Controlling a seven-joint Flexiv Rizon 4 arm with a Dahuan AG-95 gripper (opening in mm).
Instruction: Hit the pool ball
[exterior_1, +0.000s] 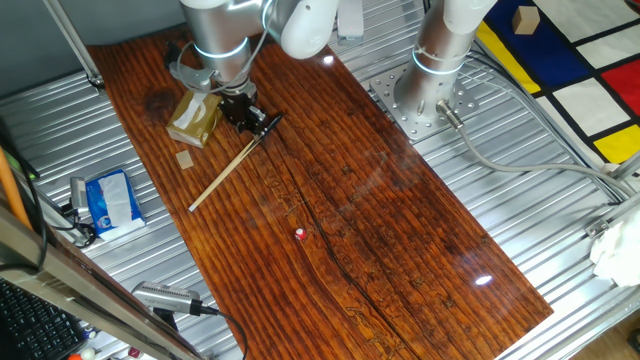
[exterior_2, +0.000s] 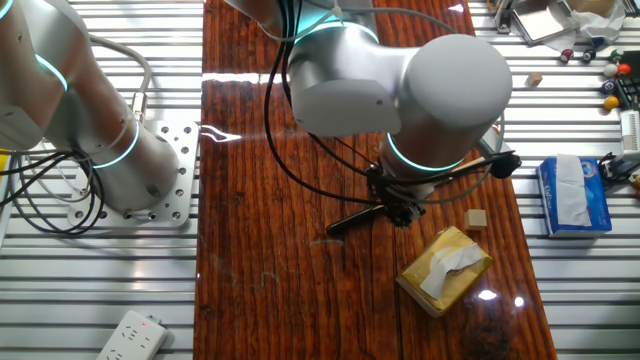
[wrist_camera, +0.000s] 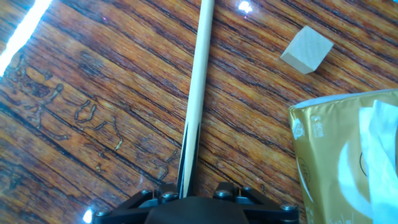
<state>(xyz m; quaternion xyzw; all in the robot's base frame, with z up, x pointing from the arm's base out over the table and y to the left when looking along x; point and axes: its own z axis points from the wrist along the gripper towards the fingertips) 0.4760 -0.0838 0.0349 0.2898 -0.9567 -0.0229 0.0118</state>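
Observation:
The pool ball (exterior_1: 300, 235) is a tiny red ball with a white spot, alone on the dark wooden table (exterior_1: 400, 230), well to the right of the stick's light tip. It is hidden in the other two views. The thin wooden stick (exterior_1: 225, 175) slants from its tip near the table's left edge up to its black butt at my gripper (exterior_1: 250, 118). In the hand view the stick (wrist_camera: 200, 74) runs straight ahead from between the jaws of the gripper (wrist_camera: 189, 194), which looks shut on it. The other fixed view shows the gripper (exterior_2: 395, 210) with the black butt (exterior_2: 350, 220) sticking out.
A small tan wooden cube (exterior_1: 184, 160) (wrist_camera: 306, 50) and a gold tissue pack (exterior_1: 195, 118) (wrist_camera: 348, 155) lie close beside the stick. A blue tissue pack (exterior_1: 112, 200) lies off the board on the left. A second arm's base (exterior_1: 425, 95) stands at the back right.

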